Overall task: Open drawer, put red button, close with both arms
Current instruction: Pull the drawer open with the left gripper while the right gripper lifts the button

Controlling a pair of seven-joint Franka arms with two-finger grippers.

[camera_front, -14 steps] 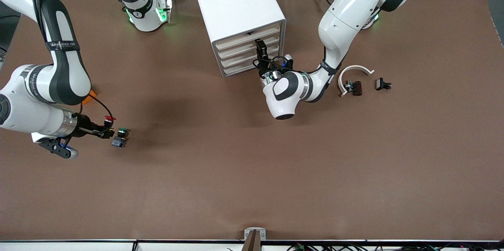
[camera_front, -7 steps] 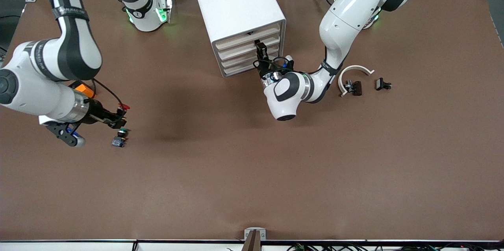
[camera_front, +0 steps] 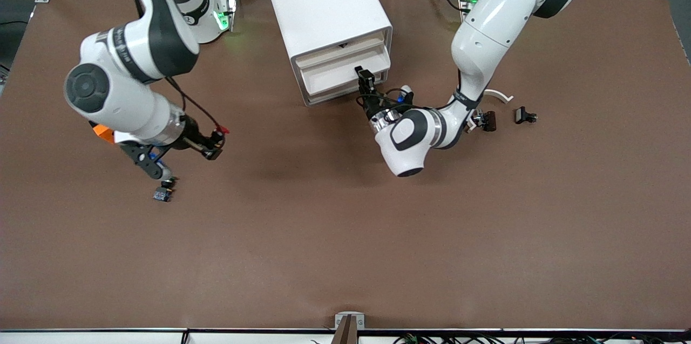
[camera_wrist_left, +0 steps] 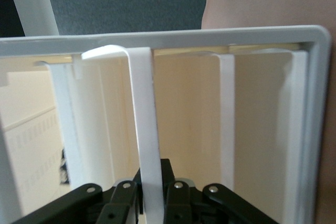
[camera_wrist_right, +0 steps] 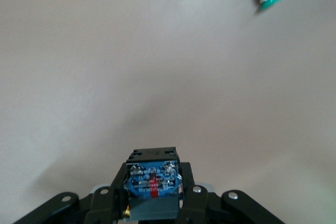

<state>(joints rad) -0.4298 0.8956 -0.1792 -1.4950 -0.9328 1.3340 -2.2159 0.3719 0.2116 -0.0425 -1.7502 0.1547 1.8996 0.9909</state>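
Red button (camera_front: 217, 141) aloft, probably tilted, over table.

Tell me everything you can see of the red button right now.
The red button is a tiny push-button switch with a round red cap and a black body whose blue underside bears small metal terminals. The right gripper is shut on its body, holding it lifted clear above the bare brown table, cap angled toward the white drawer cabinet. Nothing else touches it.

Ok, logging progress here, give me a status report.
Left gripper shut on drawer handle, drawer part open. Right gripper shut on red button, above table. Path clear.
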